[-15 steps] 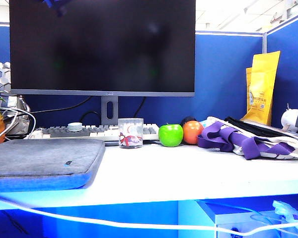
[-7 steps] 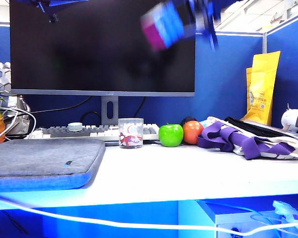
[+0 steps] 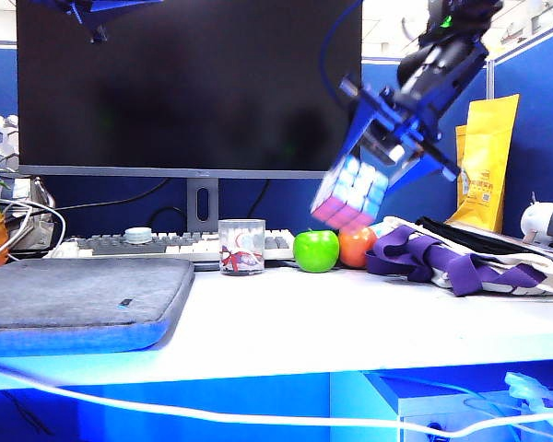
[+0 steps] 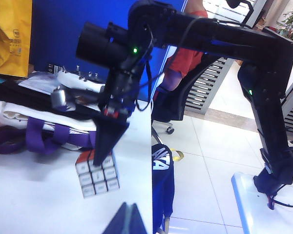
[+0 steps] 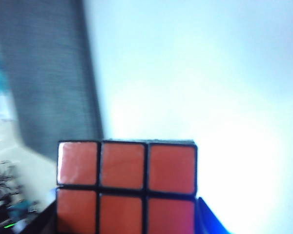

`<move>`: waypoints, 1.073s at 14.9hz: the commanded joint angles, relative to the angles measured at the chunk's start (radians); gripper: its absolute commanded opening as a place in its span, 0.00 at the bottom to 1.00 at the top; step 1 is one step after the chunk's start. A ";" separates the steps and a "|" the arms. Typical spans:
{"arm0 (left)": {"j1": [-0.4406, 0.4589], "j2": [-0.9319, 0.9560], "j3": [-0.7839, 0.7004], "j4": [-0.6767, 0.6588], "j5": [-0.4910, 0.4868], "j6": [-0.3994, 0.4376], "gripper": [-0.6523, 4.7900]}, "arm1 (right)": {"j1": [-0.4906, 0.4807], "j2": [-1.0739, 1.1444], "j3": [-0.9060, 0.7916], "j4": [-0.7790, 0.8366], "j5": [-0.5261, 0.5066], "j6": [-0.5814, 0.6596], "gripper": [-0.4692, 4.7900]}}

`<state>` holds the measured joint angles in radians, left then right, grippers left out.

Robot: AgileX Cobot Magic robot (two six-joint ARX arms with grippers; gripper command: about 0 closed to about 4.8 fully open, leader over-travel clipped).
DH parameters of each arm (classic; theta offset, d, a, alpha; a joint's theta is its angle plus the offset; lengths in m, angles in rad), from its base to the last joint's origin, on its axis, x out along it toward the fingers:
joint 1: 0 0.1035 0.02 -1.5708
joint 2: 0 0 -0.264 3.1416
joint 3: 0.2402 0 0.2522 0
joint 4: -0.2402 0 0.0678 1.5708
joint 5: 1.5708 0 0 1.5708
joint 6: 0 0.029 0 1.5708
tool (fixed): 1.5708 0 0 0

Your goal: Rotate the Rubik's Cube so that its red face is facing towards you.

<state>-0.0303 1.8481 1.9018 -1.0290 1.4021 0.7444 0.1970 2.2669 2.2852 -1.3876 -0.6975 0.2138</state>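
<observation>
Two grippers were in play, but only one mattered. The right gripper, on its black and blue arm, hung in the air above the white desk, over the green apple and orange fruit, with its jaws clamped on the small sticker-faced Rubik's Cube. The cube was carried tilted, well clear of the desk surface and in front of the dark monitor. In the exterior view a pale blue-white side faced outward and a pinkish-red strip showed along its lower edge. The right wrist view showed six squares of the red face turned squarely toward the wrist camera, between the blue finger tips.

The left gripper sat high at the upper left of the exterior view, far from the cube, its fingers pressed together on nothing.

Judging from this, the red face lay along the gripper's own axis, pointing back up the right arm rather than out toward the viewer. The coming move would therefore turn on tipping the right gripper to point down, that face still up toward it, and setting the cube down on the open desk nearby.
</observation>
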 commanded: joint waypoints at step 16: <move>-0.055 -0.005 -0.001 -0.066 0.019 0.041 0.11 | 0.144 0.058 -0.112 0.016 0.464 -0.109 0.09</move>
<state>-0.0834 1.8481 1.9011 -1.0916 1.3975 0.7742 0.3401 2.3127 2.1742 -1.3636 -0.2359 0.1089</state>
